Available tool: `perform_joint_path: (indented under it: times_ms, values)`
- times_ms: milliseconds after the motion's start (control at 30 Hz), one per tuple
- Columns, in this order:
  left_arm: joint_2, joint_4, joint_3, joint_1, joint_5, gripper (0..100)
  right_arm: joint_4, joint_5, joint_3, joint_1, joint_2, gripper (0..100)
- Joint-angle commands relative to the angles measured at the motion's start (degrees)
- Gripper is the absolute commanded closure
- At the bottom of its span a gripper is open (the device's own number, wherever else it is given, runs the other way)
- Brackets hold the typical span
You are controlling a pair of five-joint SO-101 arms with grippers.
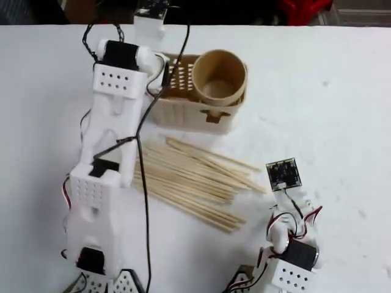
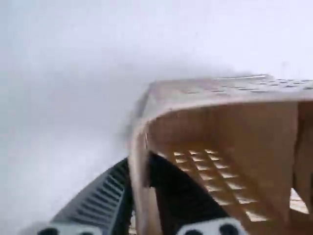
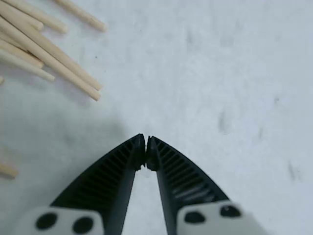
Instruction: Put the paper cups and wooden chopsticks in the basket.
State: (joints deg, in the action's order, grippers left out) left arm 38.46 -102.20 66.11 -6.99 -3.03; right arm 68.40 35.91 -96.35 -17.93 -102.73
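Note:
A tan perforated basket stands at the back of the table with one paper cup upright inside it. Wooden chopsticks lie in a loose pile on the table in front of the basket. My left gripper is at the basket's left wall, one finger outside and one inside, shut on that wall. My right gripper is shut with nothing in it, low over bare table just beside the ends of some chopsticks.
The left arm stretches from the front left edge to the basket, alongside the chopstick pile. The right arm sits low at the front right. White table lies open to the right of the basket.

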Motion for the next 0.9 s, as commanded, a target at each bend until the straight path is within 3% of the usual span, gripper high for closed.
perform_joint_path:
  times_ms: [0, 567, 767, 867]
  values:
    - [-7.60, -0.09, -1.93, -0.40, -0.62, 98, -0.57, 0.70, -0.44, 0.48, -0.31, 97.8]
    - [-9.54, 0.79, -4.84, -3.74, -9.32, 97, -0.57, 0.70, -0.44, 0.48, -0.22, 97.8]
    - [-5.05, 1.58, -4.66, -1.36, -9.23, 78, -0.57, 0.70, -0.44, 0.48, -0.22, 97.8]
    - [-4.97, 2.02, -4.48, -0.66, -9.23, 77, -0.57, 0.70, -0.44, 0.48, -0.22, 97.8]
